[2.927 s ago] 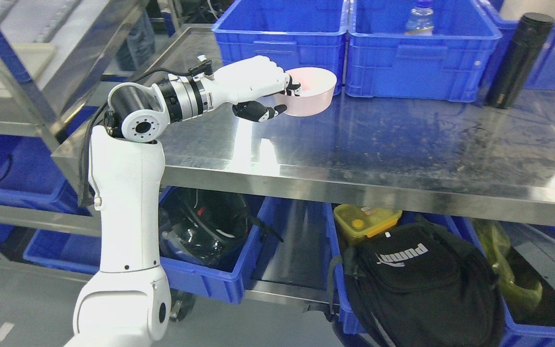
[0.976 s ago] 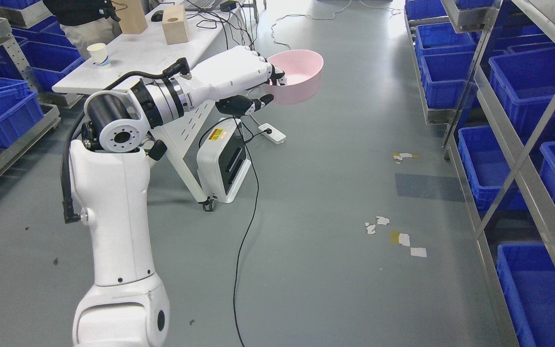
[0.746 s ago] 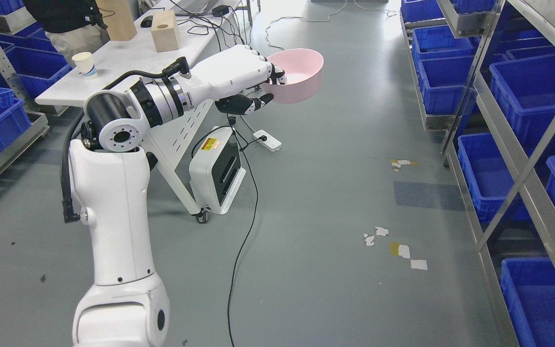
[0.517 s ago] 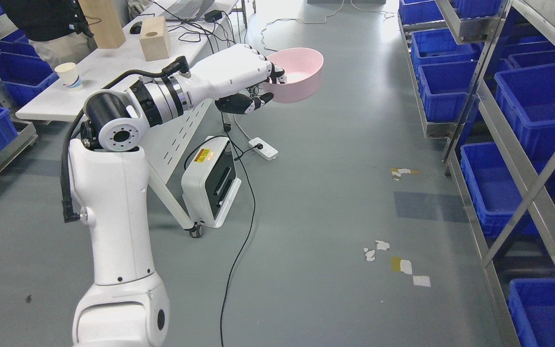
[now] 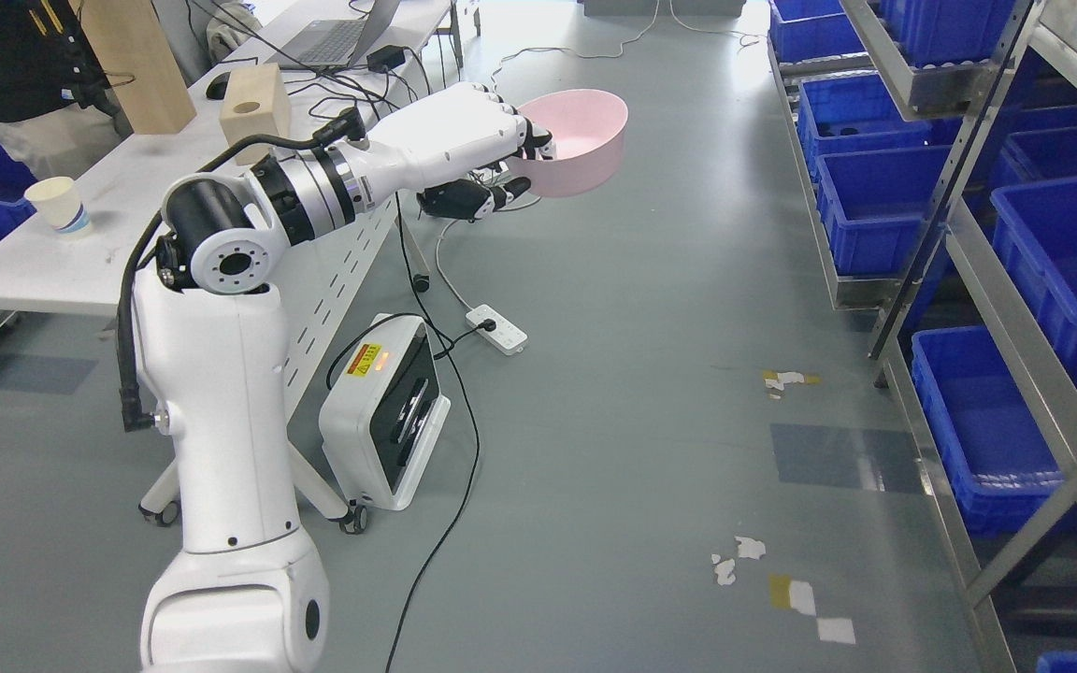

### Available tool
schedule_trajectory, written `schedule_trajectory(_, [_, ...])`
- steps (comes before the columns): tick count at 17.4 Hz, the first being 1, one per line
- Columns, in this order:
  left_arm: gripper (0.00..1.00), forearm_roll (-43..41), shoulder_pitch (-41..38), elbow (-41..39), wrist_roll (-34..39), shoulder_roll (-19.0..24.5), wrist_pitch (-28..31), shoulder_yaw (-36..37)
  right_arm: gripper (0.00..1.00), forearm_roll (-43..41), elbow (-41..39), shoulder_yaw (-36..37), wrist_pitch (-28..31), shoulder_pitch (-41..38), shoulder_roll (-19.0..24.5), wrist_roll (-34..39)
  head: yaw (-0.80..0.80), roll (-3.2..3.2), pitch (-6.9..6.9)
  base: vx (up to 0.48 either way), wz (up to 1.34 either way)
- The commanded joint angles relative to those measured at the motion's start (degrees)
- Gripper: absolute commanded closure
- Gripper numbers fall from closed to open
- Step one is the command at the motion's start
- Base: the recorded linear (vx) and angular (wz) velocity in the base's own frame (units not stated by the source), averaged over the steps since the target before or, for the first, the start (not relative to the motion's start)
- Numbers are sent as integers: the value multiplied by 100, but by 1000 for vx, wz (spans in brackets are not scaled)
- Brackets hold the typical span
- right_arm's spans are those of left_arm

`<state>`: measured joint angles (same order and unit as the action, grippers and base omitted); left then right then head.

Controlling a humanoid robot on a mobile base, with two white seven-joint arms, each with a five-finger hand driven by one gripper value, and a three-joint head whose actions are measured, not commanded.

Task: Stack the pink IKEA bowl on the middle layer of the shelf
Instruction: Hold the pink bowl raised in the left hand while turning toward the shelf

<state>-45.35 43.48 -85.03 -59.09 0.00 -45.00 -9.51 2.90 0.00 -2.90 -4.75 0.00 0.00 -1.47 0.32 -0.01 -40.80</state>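
Bowl: pink bowl (image 5: pixel 574 140) held up over the floor (image 5: pixel 613 393).
Left hand (image 5: pixel 464 140): fingers (image 5: pixel 501 198) curled tight on the bowl's near-left rim.
Shelf (image 5: pixel 987 271): far right, with blue bins (image 5: pixel 884 210).

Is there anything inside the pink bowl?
Looks empty. The pink bowl in the left hand shows only smooth pink inside.

Glossy white shell on the left arm (image 5: pixel 221 411), with small dark screws along the side. Round grey joint disc (image 5: pixel 228 264) with ring of holes at elbow. Silver and black ribbed rings at the wrist. Black cable (image 5: pixel 132 308) looping outside. White left hand (image 5: pixel 464 140) with black fingertips (image 5: pixel 501 194).
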Motion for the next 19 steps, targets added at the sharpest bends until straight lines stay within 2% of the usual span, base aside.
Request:
schedule_trajectory(1, [99, 0, 2, 4, 11, 100, 0, -7, 0, 0, -100, 0, 0, -123, -100, -2, 0, 0, 0, 370, -14])
schedule_trajectory(19, [98, 44, 72, 13, 178, 100, 0, 28, 0, 0, -100, 0, 0, -123, -100, -2, 0, 0, 0, 287, -2])
